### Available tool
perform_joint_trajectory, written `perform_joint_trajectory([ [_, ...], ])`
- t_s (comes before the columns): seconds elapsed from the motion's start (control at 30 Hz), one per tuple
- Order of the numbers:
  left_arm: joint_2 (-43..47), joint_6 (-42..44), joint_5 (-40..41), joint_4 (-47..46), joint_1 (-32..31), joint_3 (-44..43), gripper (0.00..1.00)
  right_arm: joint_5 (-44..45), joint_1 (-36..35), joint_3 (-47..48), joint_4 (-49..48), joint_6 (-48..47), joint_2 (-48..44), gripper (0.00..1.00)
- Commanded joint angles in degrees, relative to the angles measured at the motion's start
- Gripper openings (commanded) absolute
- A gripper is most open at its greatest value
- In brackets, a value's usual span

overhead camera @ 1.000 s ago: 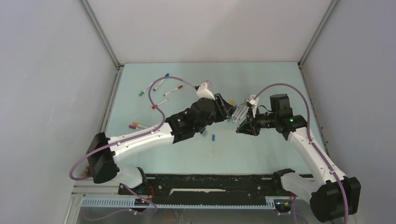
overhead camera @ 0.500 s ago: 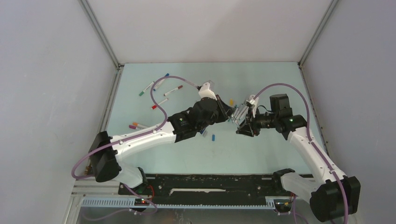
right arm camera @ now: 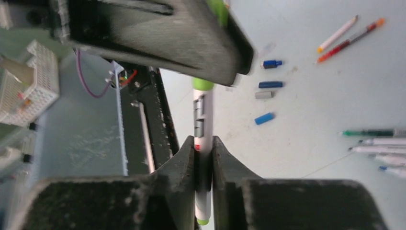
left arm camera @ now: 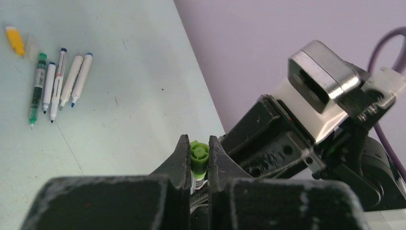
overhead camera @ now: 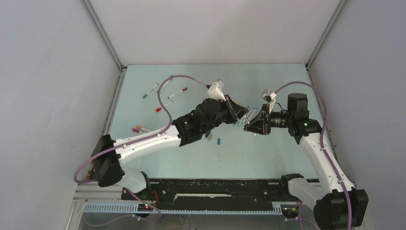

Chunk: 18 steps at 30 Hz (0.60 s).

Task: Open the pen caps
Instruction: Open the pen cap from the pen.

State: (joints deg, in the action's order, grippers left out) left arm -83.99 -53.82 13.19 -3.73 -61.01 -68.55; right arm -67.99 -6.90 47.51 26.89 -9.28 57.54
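Left wrist: left gripper (left arm camera: 199, 160) is clamping the cap (left arm camera: 198, 152); right gripper (right arm camera: 203, 143) is pinching the barrel (right arm camera: 202, 115), its axis running between them.

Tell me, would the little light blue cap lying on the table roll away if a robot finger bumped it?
Probably. The light blue cap looks round and lies on its side on the smooth table, so a nudge could roll it. It is tiny and looks like plastic, so likely very light and easy to flick.
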Motion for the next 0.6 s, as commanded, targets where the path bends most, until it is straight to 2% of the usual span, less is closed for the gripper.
perform_joint_trajectory([
  [0.0,0.1,3.3,-1.9,-6.3,-0.3,2.5,0.00,-3.9,-0.1,1.0,-3.7,3.4,0.6,0.00],
  [0.13,3.7,10.9,0.9,-17.4,1.9,7.5,0.00,-1.2,0.0,0.9,2.5,-4.7,0.8,0.00],
  [0.27,7.7,12.7,3.2,-28.8,11.1,8.6,0.00,0.9,-0.2,0.8,5.6,-8.9,3.5,0.00],
  [0.43,9.6,15.4,2.4,-24.5,17.4,0.6,0.00,3.2,-0.2,0.8,6.8,-10.5,3.6,0.00],
  [0.57,12.5,15.3,0.1,-19.2,19.0,1.3,0.00,7.2,2.6,-0.6,2.3,-5.7,2.8,0.00],
])
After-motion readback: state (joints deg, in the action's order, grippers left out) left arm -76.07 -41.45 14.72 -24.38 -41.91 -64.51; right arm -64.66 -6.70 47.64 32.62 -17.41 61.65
